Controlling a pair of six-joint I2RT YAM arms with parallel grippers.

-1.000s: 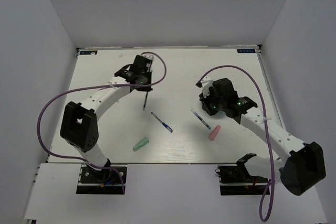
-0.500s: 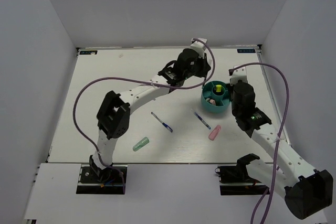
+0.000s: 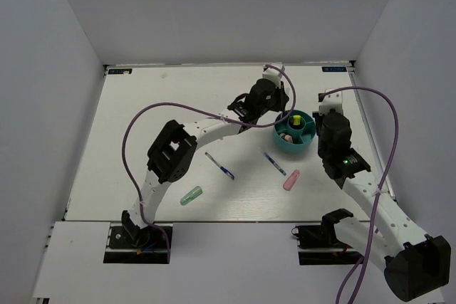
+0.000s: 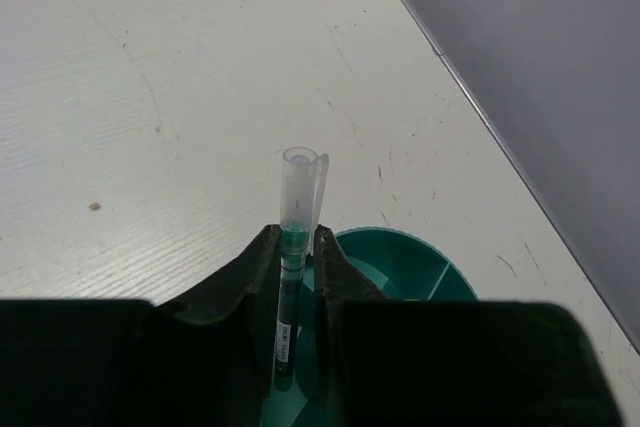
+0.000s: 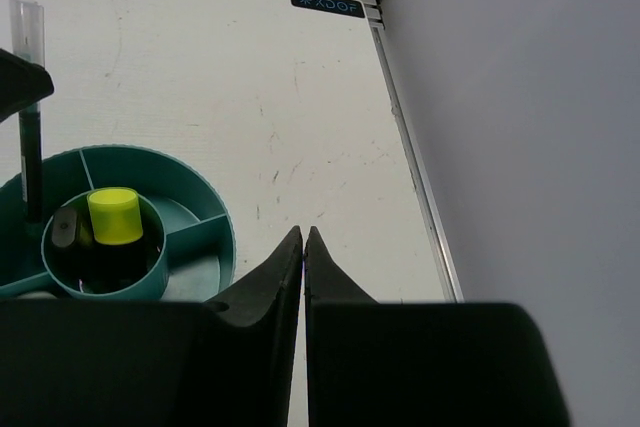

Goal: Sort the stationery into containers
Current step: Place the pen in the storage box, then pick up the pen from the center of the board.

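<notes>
Pinching the thin grey pen [image 4: 298, 197] upright in the left fingers [image 4: 297, 244], now swung across from mid-desk to hang over the teal tub [image 4: 420, 252]. Pulled back beside the tub with the right fingers [image 5: 303, 237] pressed together, empty. Yellow-capped marker [image 5: 113, 215] already in the centre cup. Left to sort on the desk [image 3: 142, 119]: a blue pen [image 3: 220, 165], a second blue pen [image 3: 273, 162], pink piece [image 3: 291, 180], mint-green piece [image 3: 191, 195].
</notes>
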